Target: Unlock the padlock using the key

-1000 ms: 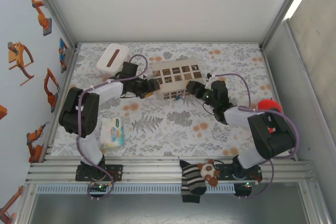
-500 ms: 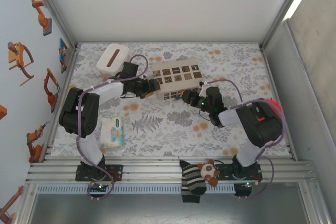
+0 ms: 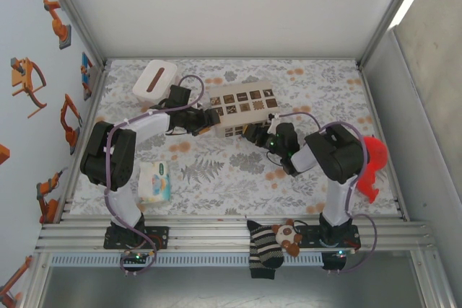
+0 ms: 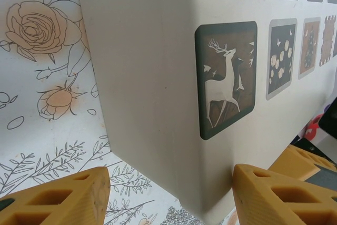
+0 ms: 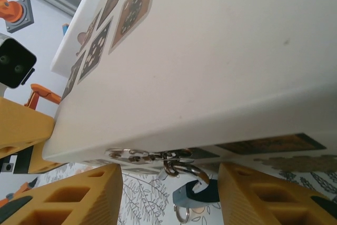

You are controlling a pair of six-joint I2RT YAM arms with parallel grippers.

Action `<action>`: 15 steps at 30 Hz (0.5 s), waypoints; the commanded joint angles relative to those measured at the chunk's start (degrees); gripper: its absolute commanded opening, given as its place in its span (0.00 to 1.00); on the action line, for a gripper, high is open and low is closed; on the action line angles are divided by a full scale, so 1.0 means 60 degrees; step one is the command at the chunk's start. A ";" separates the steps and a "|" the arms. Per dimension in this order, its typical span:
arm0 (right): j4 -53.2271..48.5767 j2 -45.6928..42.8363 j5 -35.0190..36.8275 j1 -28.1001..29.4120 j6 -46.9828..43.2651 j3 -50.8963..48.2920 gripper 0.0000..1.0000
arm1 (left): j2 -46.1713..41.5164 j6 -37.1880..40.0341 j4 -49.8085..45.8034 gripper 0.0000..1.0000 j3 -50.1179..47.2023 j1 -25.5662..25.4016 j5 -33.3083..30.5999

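Floral-printed tabletop is covering the floor of the walled cell in the top view, and the beige box with dark picture squares is sitting near its middle, with a white tissue box lying at the far left and a pack of wipes at the near left. The left gripper is reaching to the box's near left corner, while the right gripper is hovering at the box's near side, further right. In the left wrist view, the left gripper is standing wide, its yellow fingers straddling a corner of the beige box, with a clear gap on one side. In the right wrist view, the right gripper is standing open with its fingers on either side of the padlock, touching it on neither side. The small blue padlock is hanging from a metal clasp at the edge of the beige box, with a small metal ring dangling just beside it.
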 commanded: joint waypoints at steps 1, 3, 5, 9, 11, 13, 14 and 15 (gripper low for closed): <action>0.0678 0.0262 0.0132 0.0052 -0.0127 0.0307 0.49 | -0.0096 0.0122 -0.0865 0.62 -0.0245 -0.0057 -0.0378; 0.0820 0.0364 0.0093 0.0052 -0.0112 0.0364 0.49 | -0.0133 0.0122 -0.0871 0.62 -0.0252 -0.0060 -0.0378; 0.0912 0.0460 -0.0057 0.0052 -0.0141 0.0435 0.48 | -0.0155 0.0122 -0.0892 0.62 -0.0260 -0.0062 -0.0393; 0.1068 0.0535 -0.0238 0.0052 -0.0079 0.0449 0.43 | -0.0170 0.0120 -0.0861 0.62 -0.0274 -0.0062 -0.0393; 0.1114 0.0534 -0.0278 0.0052 -0.0034 0.0422 0.41 | -0.0170 0.0137 -0.0878 0.62 -0.0282 -0.0060 -0.0393; 0.1122 0.0523 -0.0330 0.0052 -0.0024 0.0406 0.37 | -0.0170 0.0137 -0.0878 0.62 -0.0297 -0.0057 -0.0402; 0.1118 0.0510 -0.0337 0.0052 -0.0010 0.0382 0.36 | -0.0170 0.0137 -0.0870 0.62 -0.0297 -0.0062 -0.0394; 0.1127 0.0495 -0.0312 0.0052 -0.0008 0.0354 0.35 | -0.0170 0.0138 -0.0871 0.62 -0.0296 -0.0055 -0.0400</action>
